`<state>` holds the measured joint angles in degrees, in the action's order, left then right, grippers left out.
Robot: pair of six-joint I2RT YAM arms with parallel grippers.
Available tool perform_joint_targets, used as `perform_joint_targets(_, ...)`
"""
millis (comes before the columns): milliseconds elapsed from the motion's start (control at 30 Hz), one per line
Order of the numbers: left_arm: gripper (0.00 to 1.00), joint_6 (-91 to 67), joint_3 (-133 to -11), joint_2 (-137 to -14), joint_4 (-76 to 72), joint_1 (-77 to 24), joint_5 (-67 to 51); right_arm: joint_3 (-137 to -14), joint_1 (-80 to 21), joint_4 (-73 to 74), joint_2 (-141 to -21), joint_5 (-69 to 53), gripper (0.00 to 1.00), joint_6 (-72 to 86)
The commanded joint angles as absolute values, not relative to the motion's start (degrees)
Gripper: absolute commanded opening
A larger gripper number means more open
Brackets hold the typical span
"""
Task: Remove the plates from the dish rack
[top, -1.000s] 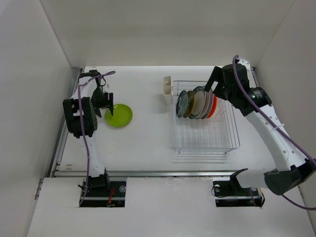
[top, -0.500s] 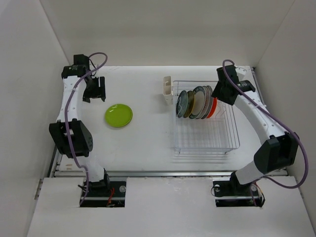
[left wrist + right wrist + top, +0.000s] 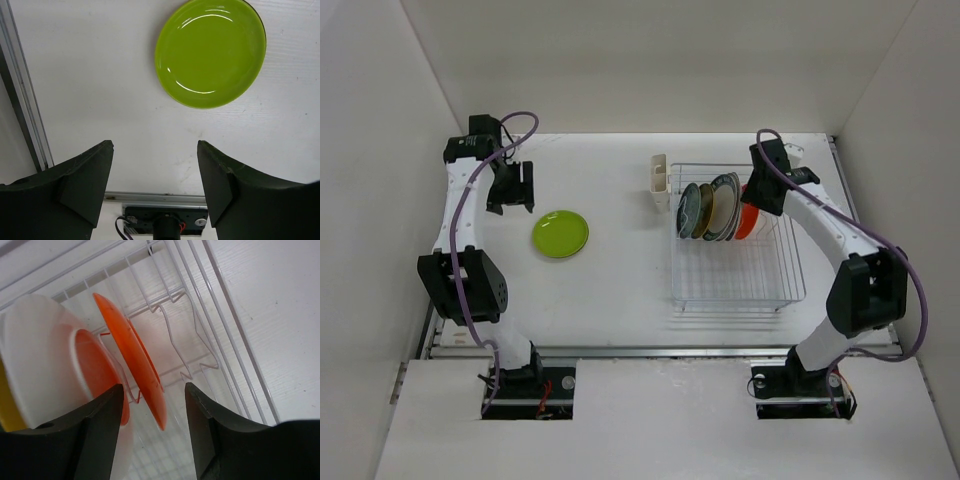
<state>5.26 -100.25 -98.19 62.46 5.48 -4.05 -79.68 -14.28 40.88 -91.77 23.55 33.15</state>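
Observation:
A lime green plate (image 3: 560,234) lies flat on the table; it also shows in the left wrist view (image 3: 210,52). My left gripper (image 3: 512,187) is open and empty, behind and left of it, with its jaws (image 3: 155,150) wide apart over bare table. The white wire dish rack (image 3: 738,297) holds several upright plates (image 3: 712,210) at its far end. My right gripper (image 3: 756,200) is open, its jaws (image 3: 154,390) straddling the rim of the orange plate (image 3: 132,357) without closing on it. A white plate (image 3: 45,355) stands just left of the orange one.
A cream cutlery cup (image 3: 660,182) hangs at the rack's far left corner. The near half of the rack holds only wire slots (image 3: 200,335). White walls close in the table on left, back and right. A metal rail (image 3: 25,100) runs along the left edge.
My left gripper has left the green plate and drawn back and to the left. My right gripper has come down onto the orange plate at the right end of the row.

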Motion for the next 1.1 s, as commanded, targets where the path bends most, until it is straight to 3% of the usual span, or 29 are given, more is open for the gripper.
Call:
perform_joint_targets(0,0.65,5.98,-99.76,-96.95,64.16,5.54,-4.39,-78.93,-14.15,37.44,-94.12,24.35,0.58,32.52)
perform_joint_targets(100,0.65,5.98,-99.76,-96.42,64.16,5.54,-4.39,-78.93,-14.15,35.26,-94.75,22.07,0.54,31.21)
perform_joint_targets(200,0.65,5.98,-99.76,-95.8,64.16,5.54,-4.39,-78.31,-14.15,34.54,-95.36,22.58,0.33,31.2)
perform_joint_targets(267,0.65,5.98,-99.76,-95.27,64.69,5.54,-4.39,-78.31,-14.15,35.15,-95.36,23.81,0.12,31.2)
perform_joint_targets(367,0.67,5.98,-99.76,-94.75,65.21,5.54,-5.19,-78.84,-14.15,36.82,-93.43,26.8,0.0,30.68)
perform_joint_targets(833,0.69,10.36,-105.73,-91.94,68.73,1.14,-18.18,-99.75,-18.27,55.9,-82.62,55.11,0.0,30.59)
perform_joint_targets(933,0.72,12.03,-105.73,-91.32,68.73,-1.31,-21.88,-99.5,-24.07,52.42,-80.96,48.9,0.0,28.32)
perform_joint_targets(1000,0.72,12.66,-105.73,-91.32,68.73,-2.46,-25.12,-95.39,-27.4,46.18,-79.81,31.67,0.0,24.8)
perform_joint_targets(1067,0.73,14.23,-105.73,-91.32,68.73,-3.25,-28.12,-92.3,-30.13,37.56,-79.28,22.54,0.0,22.94)
